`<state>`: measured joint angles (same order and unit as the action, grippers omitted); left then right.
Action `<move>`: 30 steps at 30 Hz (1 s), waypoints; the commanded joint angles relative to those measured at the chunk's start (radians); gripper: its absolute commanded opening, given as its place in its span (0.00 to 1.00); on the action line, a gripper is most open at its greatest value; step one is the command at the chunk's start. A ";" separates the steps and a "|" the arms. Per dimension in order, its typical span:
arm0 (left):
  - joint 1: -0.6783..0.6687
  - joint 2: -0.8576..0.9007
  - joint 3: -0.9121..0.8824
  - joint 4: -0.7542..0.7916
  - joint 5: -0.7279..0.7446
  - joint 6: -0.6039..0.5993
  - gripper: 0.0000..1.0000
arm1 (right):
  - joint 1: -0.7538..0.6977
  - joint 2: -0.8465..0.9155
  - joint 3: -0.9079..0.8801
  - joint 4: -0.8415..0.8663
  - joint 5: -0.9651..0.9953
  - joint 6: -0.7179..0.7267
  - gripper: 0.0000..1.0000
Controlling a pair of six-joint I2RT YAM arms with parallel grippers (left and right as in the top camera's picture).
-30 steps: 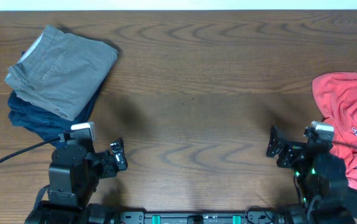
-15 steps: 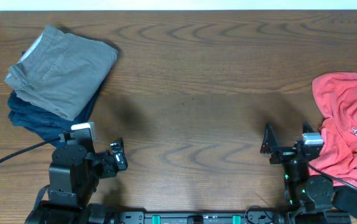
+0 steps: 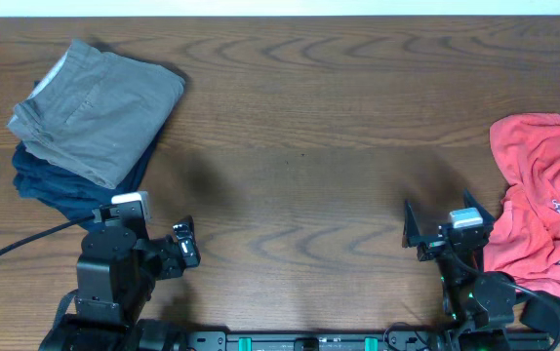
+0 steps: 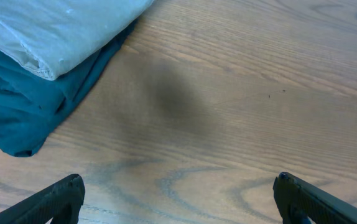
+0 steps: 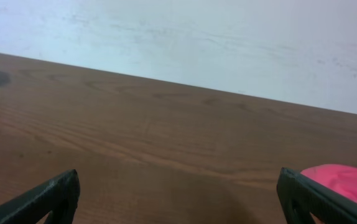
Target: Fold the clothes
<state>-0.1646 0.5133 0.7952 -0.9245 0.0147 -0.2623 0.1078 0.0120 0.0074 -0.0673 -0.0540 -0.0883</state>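
Folded grey shorts (image 3: pixel 97 112) lie atop a navy garment (image 3: pixel 51 187); red T-shirt (image 3: pixel 545 200) lies crumpled far right.

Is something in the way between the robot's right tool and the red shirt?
Nothing visible is. The open right tool sits just left of the red T-shirt in the overhead view, with no other object on the table between them. It is not pointed at the shirt, though.
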 commanded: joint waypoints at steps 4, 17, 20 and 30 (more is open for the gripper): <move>0.002 -0.005 -0.002 -0.002 -0.016 -0.005 0.98 | -0.012 -0.006 -0.002 -0.002 -0.014 -0.021 0.99; 0.002 -0.005 -0.002 -0.002 -0.016 -0.005 0.98 | -0.012 -0.006 -0.002 -0.002 -0.014 -0.021 0.99; 0.002 -0.005 -0.002 -0.002 -0.016 -0.005 0.98 | -0.012 -0.006 -0.002 -0.002 -0.014 -0.021 0.99; 0.040 -0.039 -0.025 -0.050 -0.036 0.000 0.98 | -0.012 -0.006 -0.002 -0.002 -0.014 -0.021 0.99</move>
<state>-0.1486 0.5011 0.7910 -0.9707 0.0097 -0.2619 0.1078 0.0120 0.0074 -0.0669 -0.0563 -0.0925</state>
